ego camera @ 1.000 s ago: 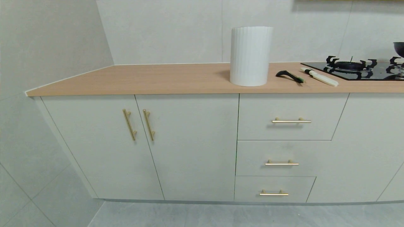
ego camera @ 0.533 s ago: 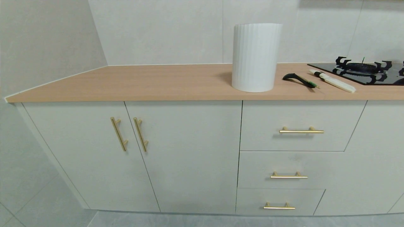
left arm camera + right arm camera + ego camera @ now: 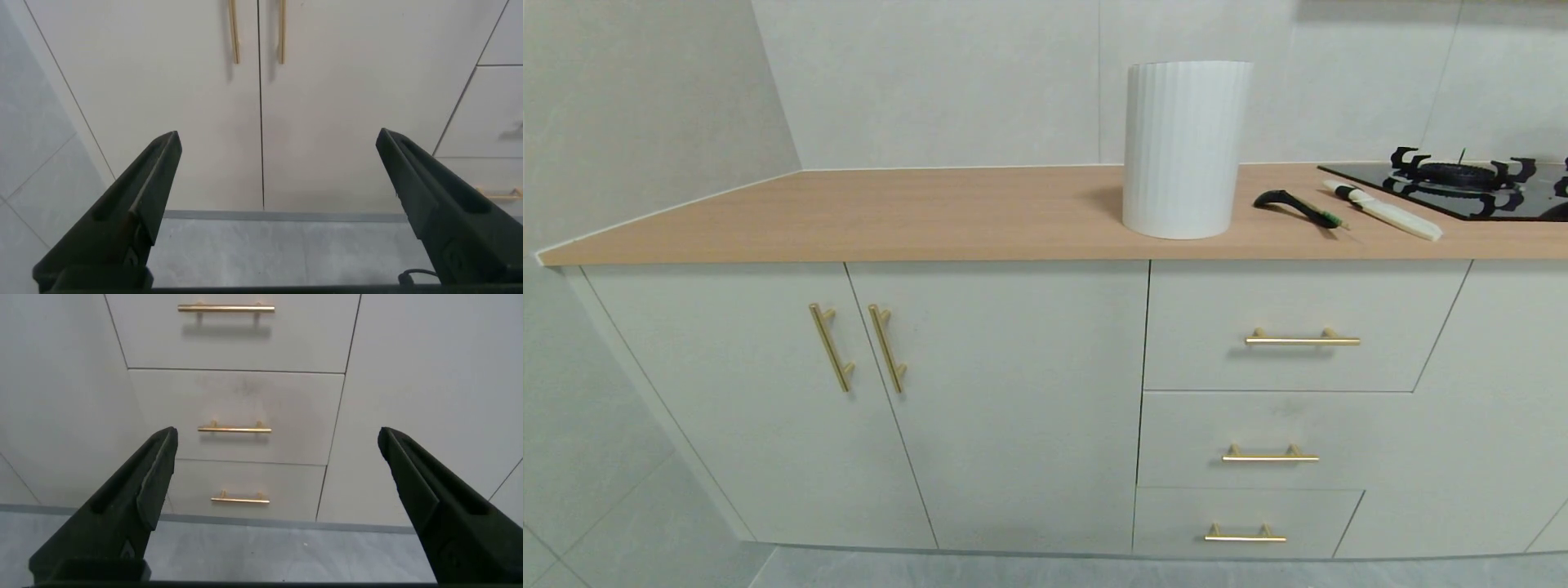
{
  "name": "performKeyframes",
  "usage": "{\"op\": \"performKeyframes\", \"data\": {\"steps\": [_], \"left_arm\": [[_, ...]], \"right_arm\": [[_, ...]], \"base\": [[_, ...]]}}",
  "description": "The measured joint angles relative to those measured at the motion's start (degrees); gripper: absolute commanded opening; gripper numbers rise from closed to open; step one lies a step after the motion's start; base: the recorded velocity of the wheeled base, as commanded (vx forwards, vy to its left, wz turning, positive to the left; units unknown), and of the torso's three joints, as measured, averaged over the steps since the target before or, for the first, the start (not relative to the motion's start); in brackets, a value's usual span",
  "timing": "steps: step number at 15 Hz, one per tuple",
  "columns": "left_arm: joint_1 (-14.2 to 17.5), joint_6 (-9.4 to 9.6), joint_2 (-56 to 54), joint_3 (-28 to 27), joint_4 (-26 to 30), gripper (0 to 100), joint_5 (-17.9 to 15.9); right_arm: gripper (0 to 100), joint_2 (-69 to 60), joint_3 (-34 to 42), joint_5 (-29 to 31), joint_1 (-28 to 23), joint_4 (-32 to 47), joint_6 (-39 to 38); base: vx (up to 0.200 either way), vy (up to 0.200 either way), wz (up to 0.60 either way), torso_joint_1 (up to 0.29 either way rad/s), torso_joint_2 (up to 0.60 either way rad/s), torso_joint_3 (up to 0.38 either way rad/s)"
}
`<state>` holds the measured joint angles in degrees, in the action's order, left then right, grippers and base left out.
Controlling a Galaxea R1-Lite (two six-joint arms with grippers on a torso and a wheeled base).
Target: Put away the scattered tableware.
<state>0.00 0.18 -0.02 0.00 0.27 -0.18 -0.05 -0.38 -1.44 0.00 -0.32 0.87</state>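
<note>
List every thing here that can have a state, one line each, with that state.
left cabinet door: shut
right cabinet door: shut
top drawer: shut
middle drawer: shut
bottom drawer: shut
white ribbed container: upright
black utensil: lying flat
white utensil: lying flat
left gripper: open, empty
right gripper: open, empty

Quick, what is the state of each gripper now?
Left gripper: open, holding nothing.
Right gripper: open, holding nothing.

I find no lettering, number or sign I can read; the ribbed white canister [image 3: 1186, 147], the cabinet doors [image 3: 980, 408] and the drawer fronts [image 3: 1298, 363] show plain surfaces.
</note>
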Motion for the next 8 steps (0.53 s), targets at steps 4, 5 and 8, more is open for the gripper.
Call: {"op": "performKeyframes", "data": {"steps": [4,5,8], "left_arm": [[0.0,0.0,0.0,0.0,0.0,100,0.0],[0.0,0.0,0.0,0.0,0.0,100,0.0],[0.0,0.0,0.0,0.0,0.0,100,0.0]], "right_arm": [[100,2.5,-8.7,-2.4,1.4,2.3,-4.1],[100,5.1,-9.6,-3.8,2.4,3.6,-4.4],[100,17.1,-11.5,-6.6,5.5,4.7,-4.8]], "base": [[0.0,0.0,0.0,0.0,0.0,0.0],[0.0,0.0,0.0,0.0,0.0,0.0],[0.0,0.0,0.0,0.0,0.0,0.0]]}}
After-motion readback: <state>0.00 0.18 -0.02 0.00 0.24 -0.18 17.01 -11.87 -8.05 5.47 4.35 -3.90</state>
